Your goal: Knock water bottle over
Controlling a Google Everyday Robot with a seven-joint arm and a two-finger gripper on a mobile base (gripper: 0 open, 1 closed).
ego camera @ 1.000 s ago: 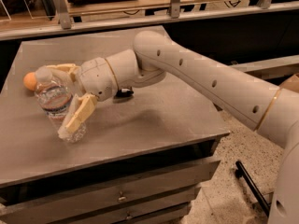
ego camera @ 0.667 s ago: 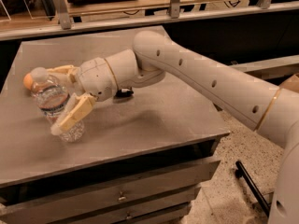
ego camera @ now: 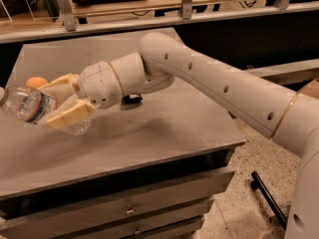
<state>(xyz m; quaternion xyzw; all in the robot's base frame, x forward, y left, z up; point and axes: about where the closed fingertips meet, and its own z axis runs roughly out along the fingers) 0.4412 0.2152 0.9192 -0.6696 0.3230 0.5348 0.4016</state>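
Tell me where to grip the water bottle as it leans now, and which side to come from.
Grip the water bottle at its labelled middle, with the jaws across the round body. It leans with its cap toward the left edge of the table, so come from the right, where the gripper straddles it, closing. The orange ball probably blocks an approach from behind.

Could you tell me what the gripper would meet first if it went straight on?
The water bottle, tilted right at the gripper near the table's left edge. The orange ball behind looks off that line, though depth is unclear.
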